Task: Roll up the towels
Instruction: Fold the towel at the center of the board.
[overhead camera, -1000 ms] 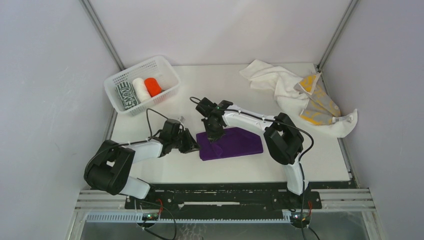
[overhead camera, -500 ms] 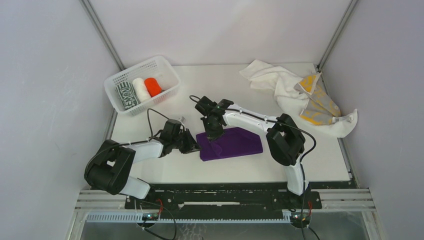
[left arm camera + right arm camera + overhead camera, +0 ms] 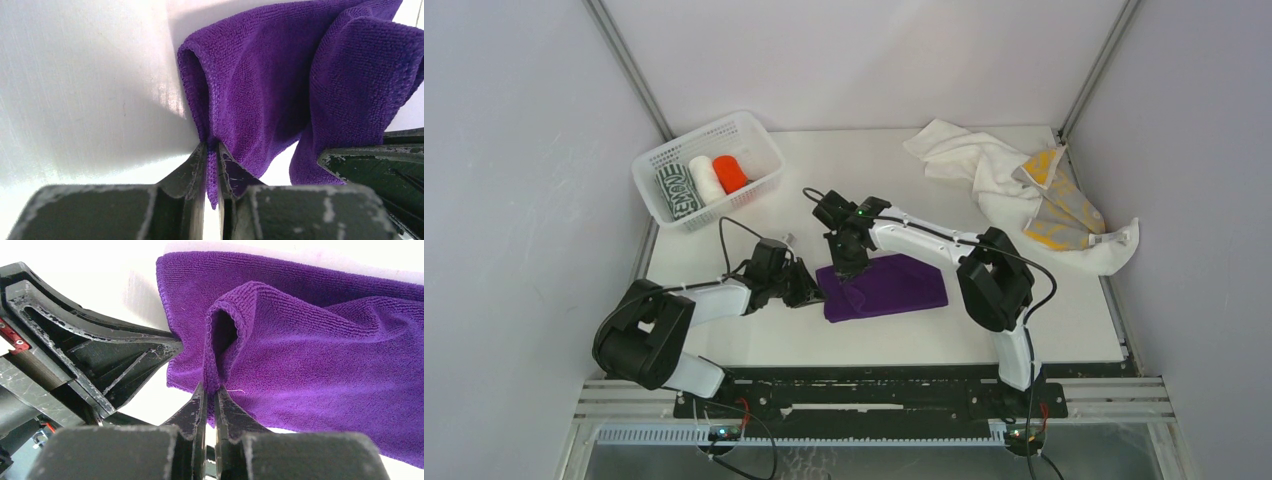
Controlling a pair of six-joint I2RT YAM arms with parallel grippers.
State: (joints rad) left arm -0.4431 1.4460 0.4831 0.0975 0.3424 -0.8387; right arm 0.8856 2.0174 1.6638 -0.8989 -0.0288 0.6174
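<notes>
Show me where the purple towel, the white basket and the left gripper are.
purple towel (image 3: 904, 287), top external view, flat middle of the cloth.
white mesh basket (image 3: 692, 136), top external view, far rim.
left gripper (image 3: 211, 148), left wrist view, between its closed fingertips.

White mesh basket (image 3: 761, 147) at the far-left corner of the white table (image 3: 874, 170).

My left hand (image 3: 810, 291) lies low at the left edge of the purple towel (image 3: 899, 285), fingers pinched tight on a fold of it. My left arm (image 3: 714, 298) reaches in flat from the towel's left. My right hand (image 3: 851, 268) points down at the towel's far left corner and clamps a raised fold. My right arm (image 3: 924, 237) has its elbow bent just right of the towel.
</notes>
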